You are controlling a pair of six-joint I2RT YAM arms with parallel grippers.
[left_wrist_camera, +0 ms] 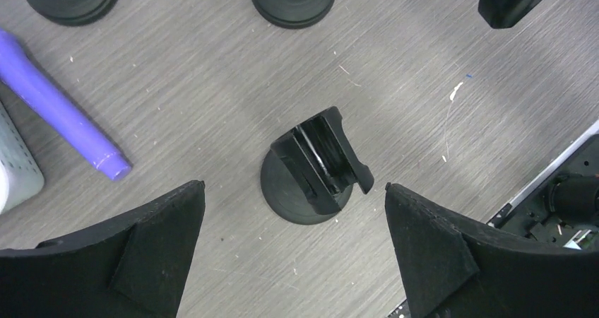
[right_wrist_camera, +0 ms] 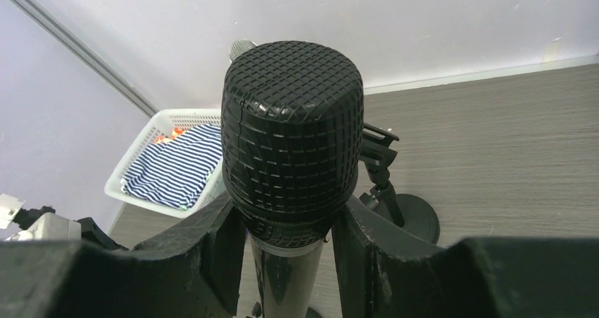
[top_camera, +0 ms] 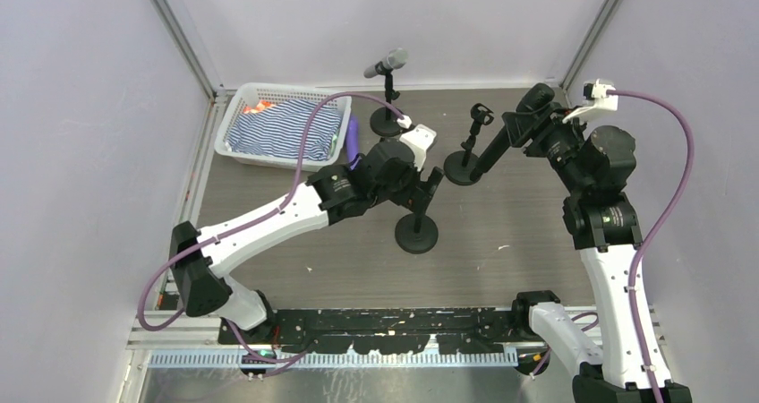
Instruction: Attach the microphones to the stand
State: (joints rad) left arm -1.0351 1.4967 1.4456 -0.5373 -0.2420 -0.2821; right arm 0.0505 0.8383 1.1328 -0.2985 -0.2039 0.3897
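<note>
Tabletop (top_camera: 519, 269) shows one of three done: the silver-grey microphone (top_camera: 387, 64) is clipped in the back stand (top_camera: 383, 127). The right gripper (top_camera: 526, 124) is clamped on the black microphone (right_wrist_camera: 293, 127) beside the empty middle stand (top_camera: 463, 166); the left gripper (left_wrist_camera: 294, 184) hangs spread wide over the bare near stand (top_camera: 417, 233). The purple microphone (left_wrist_camera: 56, 109) lies loose by the basket (top_camera: 234, 107).

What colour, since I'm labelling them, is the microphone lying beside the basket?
Purple; the microphone shows best in the left wrist view.

Left fingers (left_wrist_camera: 134, 261) wide (right fingers (right_wrist_camera: 201, 261) clamped)
</note>
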